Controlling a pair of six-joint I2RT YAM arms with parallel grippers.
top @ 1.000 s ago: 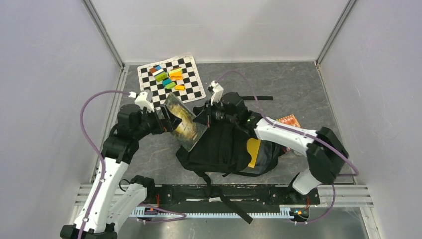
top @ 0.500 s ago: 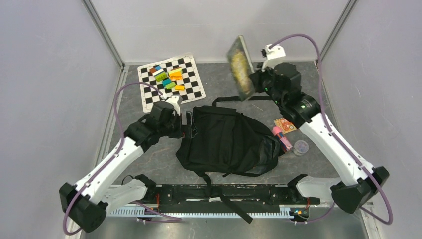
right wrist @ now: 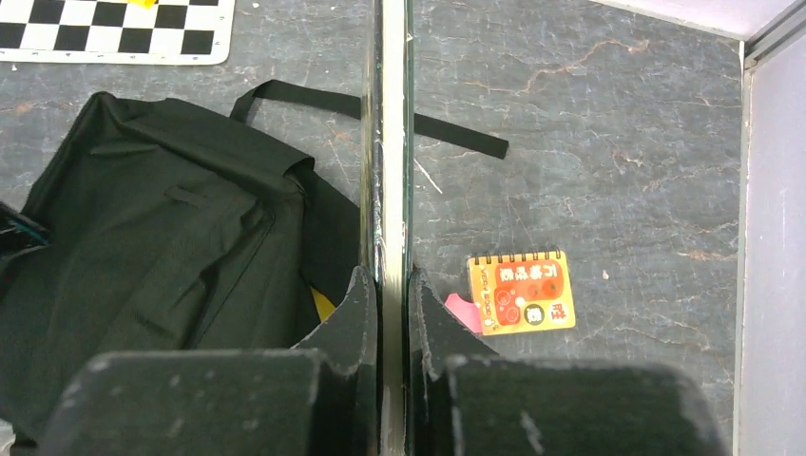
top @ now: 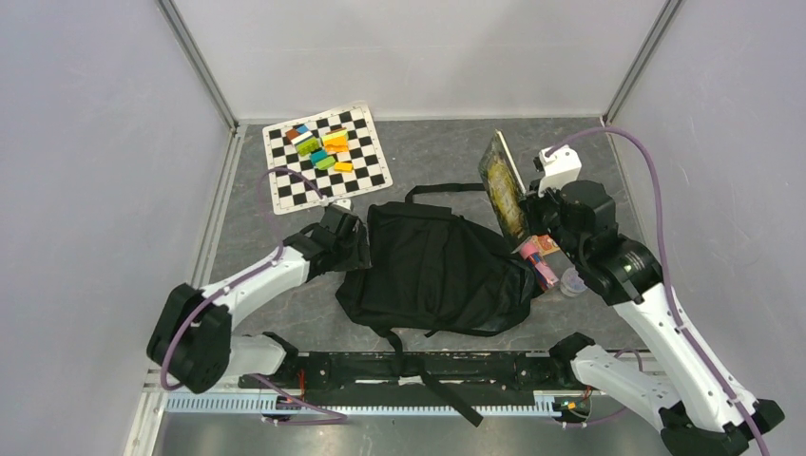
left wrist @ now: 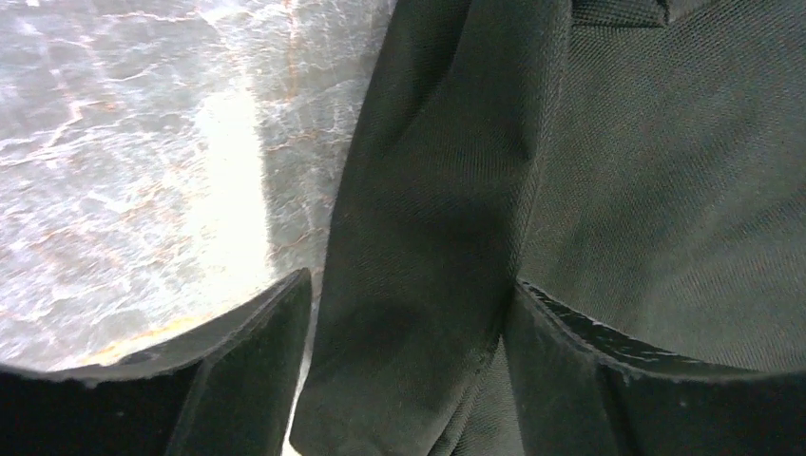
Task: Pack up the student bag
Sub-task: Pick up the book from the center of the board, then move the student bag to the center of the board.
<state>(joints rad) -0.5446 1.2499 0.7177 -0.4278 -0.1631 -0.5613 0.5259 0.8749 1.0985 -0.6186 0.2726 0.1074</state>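
Observation:
The student bag lies flat in the middle of the table, black and soft. My left gripper is at its left edge. In the left wrist view its jaws stand open astride a fold of the bag's fabric, with a wide stretch of table showing beside the left finger. My right gripper is shut on a thin book, held edge-up above the bag's right end. The right wrist view shows the book edge-on between the fingertips, with the bag to the left.
An orange spiral notebook, a pink marker and a small round container lie right of the bag. A checkered mat with coloured blocks is at the back left. A black strap trails behind the bag.
My right arm has lifted the book and carried it right to above the bag's right end. My left gripper has moved onto the bag's left edge and its jaws have narrowed.

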